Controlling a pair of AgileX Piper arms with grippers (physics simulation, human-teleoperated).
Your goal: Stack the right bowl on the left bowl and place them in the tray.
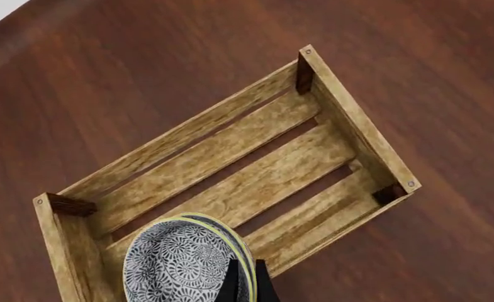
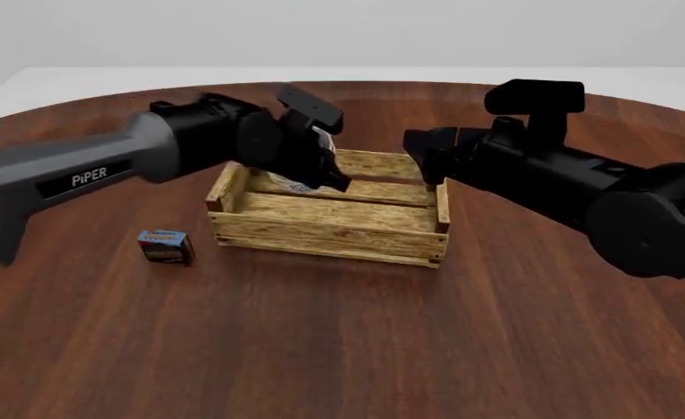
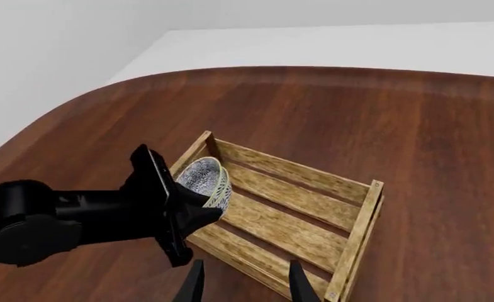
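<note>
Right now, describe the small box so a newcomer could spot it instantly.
Find the wooden tray mid-table in the front view. Left of it, apart from it and alone on the bare tabletop, under the left arm, sits the small box. It is the only blue-and-red thing there, far smaller than the tray.

The stacked bowls are held tilted over the tray's left end by the left gripper. The right gripper's fingers are seen spread apart.
</note>
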